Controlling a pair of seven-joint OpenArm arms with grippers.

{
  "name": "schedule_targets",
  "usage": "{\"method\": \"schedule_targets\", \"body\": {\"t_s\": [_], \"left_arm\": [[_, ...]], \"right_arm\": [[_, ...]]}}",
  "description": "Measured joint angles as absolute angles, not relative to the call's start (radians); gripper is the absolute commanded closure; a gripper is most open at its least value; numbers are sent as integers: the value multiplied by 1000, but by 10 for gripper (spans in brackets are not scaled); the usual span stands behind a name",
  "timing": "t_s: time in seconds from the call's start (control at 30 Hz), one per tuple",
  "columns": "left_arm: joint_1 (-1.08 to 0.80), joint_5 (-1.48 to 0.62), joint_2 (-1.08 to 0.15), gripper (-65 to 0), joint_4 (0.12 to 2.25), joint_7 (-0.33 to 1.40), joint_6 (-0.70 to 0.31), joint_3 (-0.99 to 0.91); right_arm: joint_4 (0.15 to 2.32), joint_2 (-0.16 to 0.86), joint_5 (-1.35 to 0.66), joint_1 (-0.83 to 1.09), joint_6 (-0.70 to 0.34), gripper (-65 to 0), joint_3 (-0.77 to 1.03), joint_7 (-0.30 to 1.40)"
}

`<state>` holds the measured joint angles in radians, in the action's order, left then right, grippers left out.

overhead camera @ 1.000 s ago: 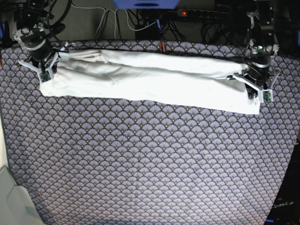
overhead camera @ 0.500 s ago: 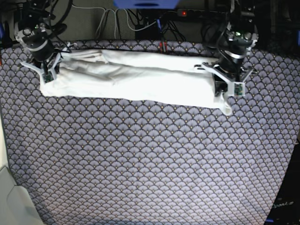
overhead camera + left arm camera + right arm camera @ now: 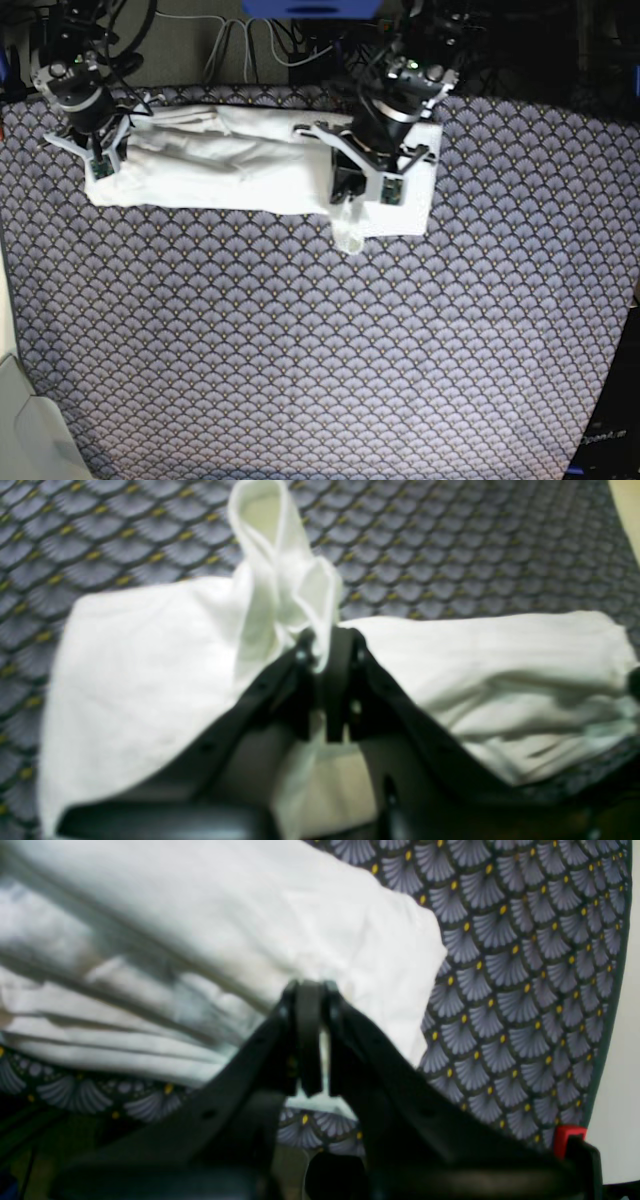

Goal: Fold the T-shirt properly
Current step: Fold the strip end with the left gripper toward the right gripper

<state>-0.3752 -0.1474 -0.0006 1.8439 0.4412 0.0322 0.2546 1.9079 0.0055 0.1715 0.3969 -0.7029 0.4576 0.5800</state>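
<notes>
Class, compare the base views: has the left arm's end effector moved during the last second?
Yes. The left end effector, clamped on the T-shirt, has travelled from the patterned cloth's right edge toward the centre, folding the shirt's end over.

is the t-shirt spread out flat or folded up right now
Folded: the T-shirt lies as a long narrow band, and the left gripper holds its end doubled back over the middle.

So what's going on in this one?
A two-armed robot is folding a white T-shirt on a patterned tablecloth. The right gripper pins one end of the long folded strip. The left gripper, shut on the other end, has carried it over toward the middle, doubling the shirt on itself.
</notes>
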Motion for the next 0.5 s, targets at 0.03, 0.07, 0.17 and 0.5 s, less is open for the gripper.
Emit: {"method": "schedule_targets", "body": {"t_s": [0.03,0.07,0.17,0.5], "left_arm": [[-361,-148,-8,-1,1832,442,66,289],[-349,-148,-13,-1,1818,441,87,314],[-322,-150,-16,-1,1777,442,131,376],[-246,-154,-2,-1,1671,438,139,486]], "right_arm": [[1908,6,171,397,-703,0,458,579],[1908,6,171,397,-703,0,458,579],[1908,21,171,397,-703,0,458,582],[1908,28,171,399,-703,0,459,579]]}}
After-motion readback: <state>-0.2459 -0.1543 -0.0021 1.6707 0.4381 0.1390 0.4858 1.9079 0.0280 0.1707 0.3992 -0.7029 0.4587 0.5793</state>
